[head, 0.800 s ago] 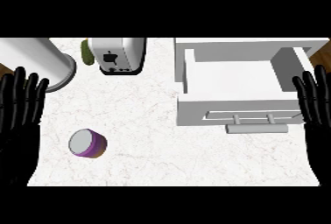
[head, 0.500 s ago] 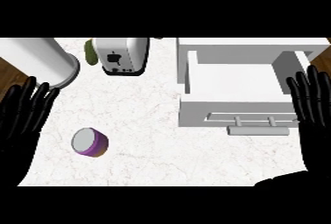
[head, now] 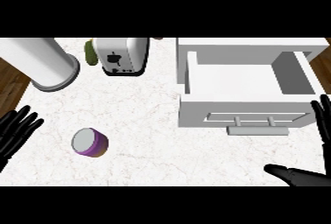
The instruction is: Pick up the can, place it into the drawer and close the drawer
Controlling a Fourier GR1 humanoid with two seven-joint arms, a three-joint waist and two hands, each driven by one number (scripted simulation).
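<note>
A purple can (head: 89, 142) with a grey lid stands upright on the white counter at the lower left. The white drawer (head: 244, 85) at the upper right is pulled open and holds nothing; its handle (head: 256, 130) faces me. My left hand (head: 14, 131) is at the left edge, open with straight fingers, a short way left of the can and not touching it. My right hand (head: 317, 144) is open at the right edge beside the drawer front, its thumb stretched out low over the counter.
A tall white cylinder (head: 40, 63) stands at the back left. A white toaster (head: 121, 56) sits at the back centre with a green thing (head: 91, 51) beside it. Wooden floor shows past the counter's left edge (head: 14, 85).
Both hands have moved lower in the view. The right hand's thumb has come in over the counter at the bottom right. The can and drawer have not moved.
</note>
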